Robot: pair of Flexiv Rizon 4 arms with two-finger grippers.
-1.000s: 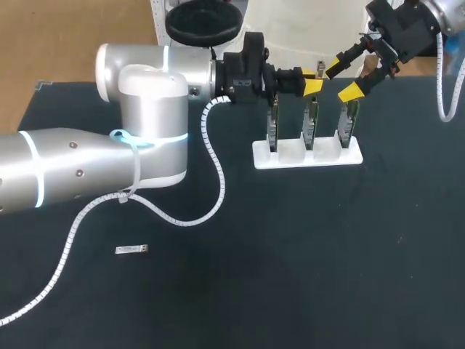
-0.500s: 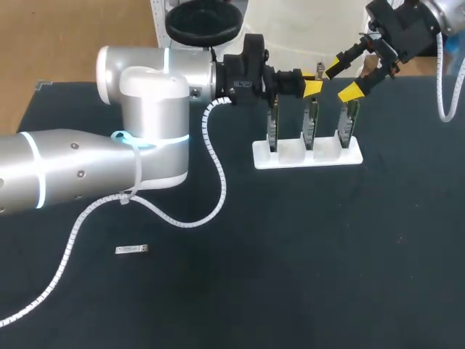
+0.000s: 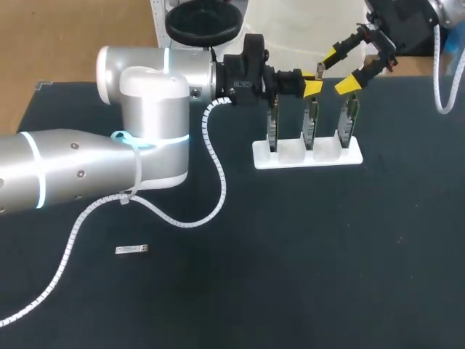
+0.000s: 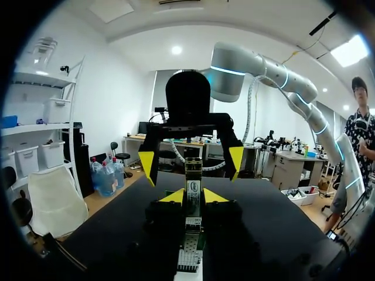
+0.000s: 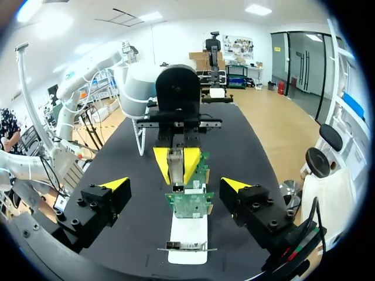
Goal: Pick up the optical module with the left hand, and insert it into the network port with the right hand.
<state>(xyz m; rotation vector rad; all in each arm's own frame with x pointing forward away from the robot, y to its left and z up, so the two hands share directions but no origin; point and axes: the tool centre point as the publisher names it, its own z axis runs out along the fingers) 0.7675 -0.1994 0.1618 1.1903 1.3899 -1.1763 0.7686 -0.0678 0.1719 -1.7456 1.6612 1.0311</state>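
Two claws up at the far side of the counter (image 3: 290, 262), and I count two modules. My left claw (image 3: 312, 86) is pinched narrow on one optical module (image 3: 320, 70), yellow tips pressing it from both sides and holding it upright just above the middle card. The second optical module (image 3: 132, 249) lies flat on the counter, well apart, down by my left arm's cable.

One white holder (image 3: 290, 160) carries three network cards standing on edge in a row: the left card (image 3: 273, 125), the middle card (image 3: 310, 122), the right card (image 3: 349, 120). From my left wrist, a perforated metal port cage (image 4: 188, 249) shows on the card directly below the held module.

My right claw (image 3: 338, 70) hangs above the right end of the row, spread wide with nothing in it. Its two yellow tips face my left claw, one to each side of the line of cards.
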